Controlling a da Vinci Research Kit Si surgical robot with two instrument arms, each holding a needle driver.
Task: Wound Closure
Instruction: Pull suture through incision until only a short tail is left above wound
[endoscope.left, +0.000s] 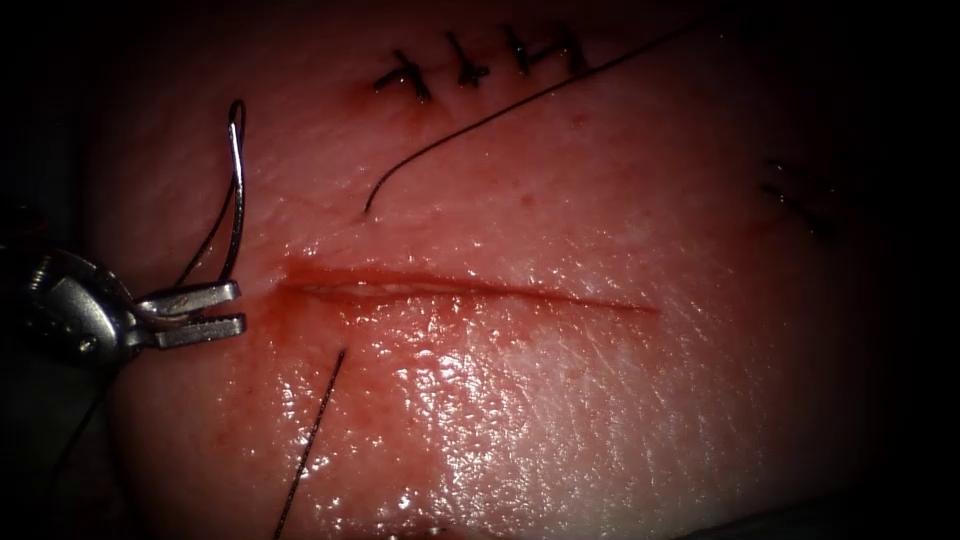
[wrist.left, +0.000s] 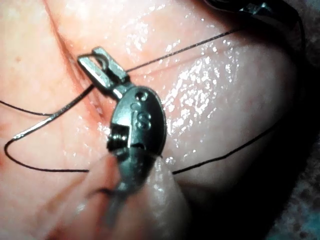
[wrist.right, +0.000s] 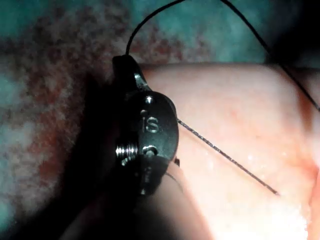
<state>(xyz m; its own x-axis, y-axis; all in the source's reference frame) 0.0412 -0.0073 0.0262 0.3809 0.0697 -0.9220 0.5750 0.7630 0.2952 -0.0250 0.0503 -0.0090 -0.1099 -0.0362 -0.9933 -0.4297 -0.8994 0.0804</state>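
Observation:
My left tool (endoscope.left: 241, 306) lies just left of the cut's left end, jaws shut on the curved needle (endoscope.left: 238, 190) near its lower end. The needle stands free above the tissue (endoscope.left: 560, 400), arching up to a hooked top, and is not in the tissue. In the left wrist view the same jaws (wrist.left: 91, 56) clamp the needle (wrist.left: 55, 116), with thread (wrist.left: 180, 50) running off across the wet surface. The cut (endoscope.left: 470, 290) lies open, with no stitch tied in it. My right tool (wrist.right: 125, 62) hangs at the tissue's edge with thread (wrist.right: 150, 17) rising from its tip.
A row of finished stitches (endoscope.left: 480, 65) sits above the cut, with fainter ones (endoscope.left: 800, 200) at the far right. A long thread (endoscope.left: 520, 100) enters the skin above the cut and passes under it to the strand (endoscope.left: 315, 430) that runs down below. Red fluid wets the cut's left end.

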